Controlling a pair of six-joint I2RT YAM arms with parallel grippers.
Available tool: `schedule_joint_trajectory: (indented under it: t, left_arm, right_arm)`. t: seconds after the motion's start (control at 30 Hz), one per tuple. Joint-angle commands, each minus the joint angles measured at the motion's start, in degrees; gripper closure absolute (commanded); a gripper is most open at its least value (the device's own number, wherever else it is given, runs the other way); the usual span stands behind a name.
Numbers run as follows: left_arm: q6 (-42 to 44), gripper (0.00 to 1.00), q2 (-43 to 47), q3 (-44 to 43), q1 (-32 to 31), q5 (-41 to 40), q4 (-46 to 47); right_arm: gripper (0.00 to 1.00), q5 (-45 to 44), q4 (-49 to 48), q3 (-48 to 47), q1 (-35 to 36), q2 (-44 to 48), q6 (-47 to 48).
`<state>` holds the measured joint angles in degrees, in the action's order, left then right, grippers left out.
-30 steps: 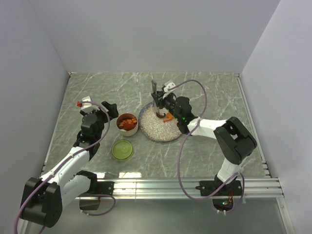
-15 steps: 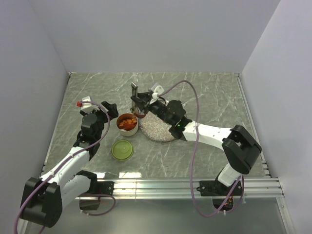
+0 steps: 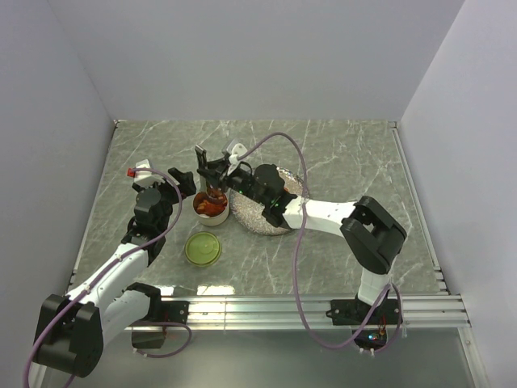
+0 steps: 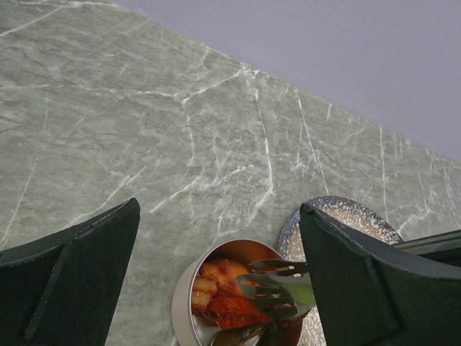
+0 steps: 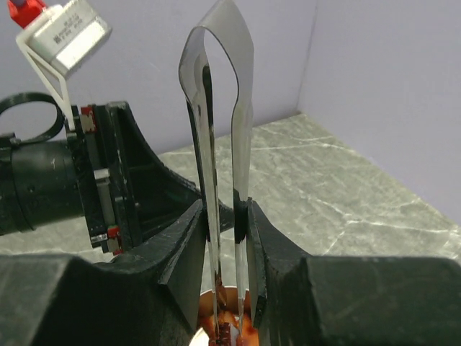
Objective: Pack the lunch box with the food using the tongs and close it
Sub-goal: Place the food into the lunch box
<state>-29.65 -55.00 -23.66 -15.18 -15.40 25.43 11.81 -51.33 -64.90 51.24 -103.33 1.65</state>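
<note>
Right gripper [image 5: 227, 216]: jaws pinched on tongs [image 5: 204, 130], tips down inside open lunch box [image 4: 181, 310], among the food [image 4: 216, 274]. Left gripper [image 3: 182, 181]: jaws spread wide, empty, just beside the lunch box. Lid [image 3: 203, 248] lies on tabletop [image 3: 339, 153] nearby.

Just L of plate [image 3: 260, 218] sits lunch box [image 3: 212, 218], lid [image 3: 203, 248] in front; tongs [image 5: 243, 137] tips prob. inside it.

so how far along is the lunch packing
Done: the lunch box already holds orange food. In hand: the right pincer is shut on the tongs, whose tips are down at the box's mouth. Left: the green lid lies on the table beside the box, so closing is not yet done. The left pincer is open near the box. The right arm hides much of the plate, so leftovers there cannot be told.
</note>
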Motion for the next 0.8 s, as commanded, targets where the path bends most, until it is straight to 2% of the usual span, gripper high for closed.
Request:
schedule_joint_trajectory:
  t: [0.0, 0.03, 0.13, 0.23, 0.53, 0.77]
  left_arm:
    - [-0.41, 0.01, 0.6, -0.07, 0.33, -0.77, 2.08]
    - [-0.41, 0.01, 0.6, -0.16, 0.33, -0.69, 2.08]
    - [-0.32, 0.0, 0.42, -0.25, 0.33, -0.6, 2.08]
    - [-0.41, 0.01, 0.34, -0.25, 0.33, -0.6, 1.99]
    - [-0.32, 0.0, 0.42, -0.16, 0.33, -0.69, 2.08]
    - [-0.41, 0.0, 0.6, -0.07, 0.33, -0.6, 2.08]
  right_arm:
    - [0.7, 1.02, -2.99, -3.47, 0.44, 0.15, -0.86]
    - [0.65, 0.93, -3.25, -3.3, 0.44, 0.06, -0.95]
    - [0.56, 1.11, -3.86, -3.12, 0.44, 0.14, -0.95]
    - [0.53, 1.02, -4.39, -3.04, 0.44, 0.15, -1.03]
    - [0.53, -2.58, -8.24, 0.3, 0.44, 1.99, -0.07]
    - [0.53, -8.56, -11.33, 6.98, -0.7, 8.31, 1.95]
